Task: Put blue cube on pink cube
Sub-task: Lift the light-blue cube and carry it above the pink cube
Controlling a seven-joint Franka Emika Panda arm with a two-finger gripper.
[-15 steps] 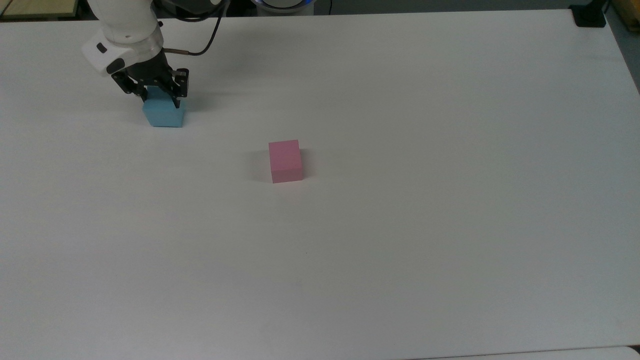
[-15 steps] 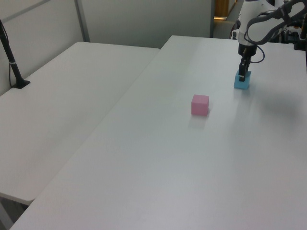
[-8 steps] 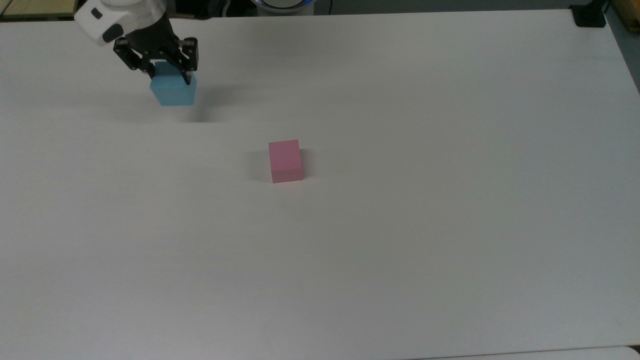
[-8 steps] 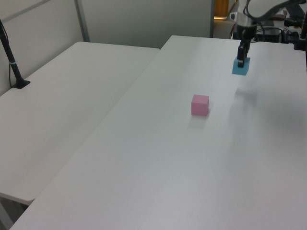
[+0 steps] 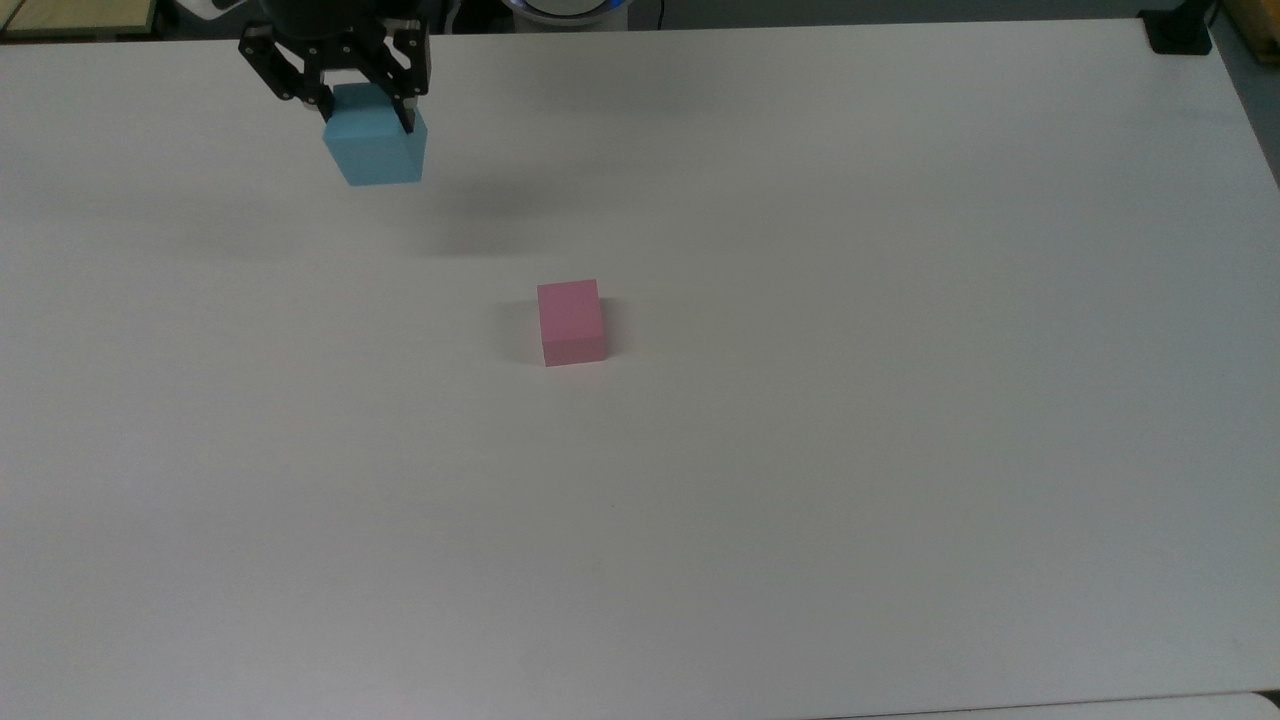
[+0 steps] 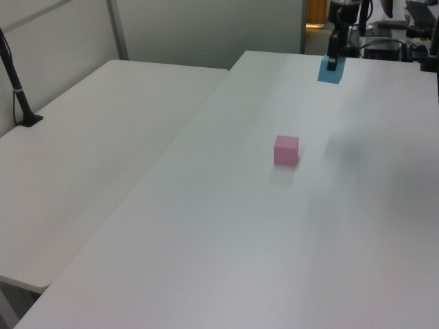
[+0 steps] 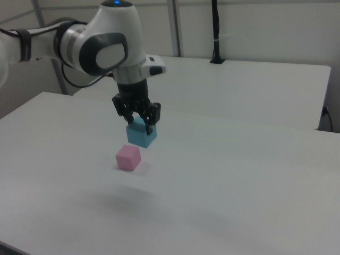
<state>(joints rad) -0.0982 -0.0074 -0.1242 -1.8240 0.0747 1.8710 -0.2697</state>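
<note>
The gripper (image 5: 365, 100) is clamped on the blue cube's (image 5: 375, 148) upper sides, holding it clear of the desk (image 5: 800, 450) (likely for height to pass above its target); the pink cube (image 5: 571, 322) sits well apart, mid-desk; both are plain, matte, similar in size.

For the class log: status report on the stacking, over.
Gripper shut on blue cube, airborne. Pink cube alone on table, top bare. Nothing between them.
</note>
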